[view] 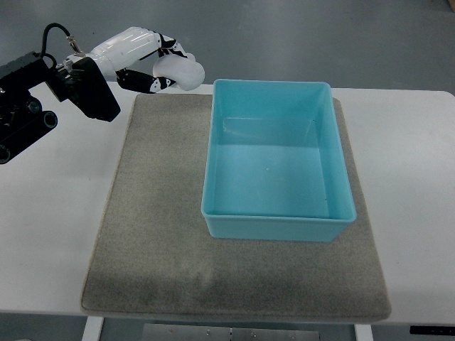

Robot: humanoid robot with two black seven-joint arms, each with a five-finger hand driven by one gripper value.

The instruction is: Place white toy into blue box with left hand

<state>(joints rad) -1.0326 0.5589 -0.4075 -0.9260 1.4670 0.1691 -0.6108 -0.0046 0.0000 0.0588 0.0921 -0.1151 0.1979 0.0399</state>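
Here the left hand (153, 60), fingers curled around the white toy (183, 71), holds it above the mat's far-left corner, with the empty blue box (213, 135) lying just beside it toward four o'clock.

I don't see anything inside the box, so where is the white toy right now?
The white toy is in the left hand, at the top left of the top view, just past the far left corner of the blue box, which holds nothing.

Left hand (146, 60) raised, fingers (160, 46) curled
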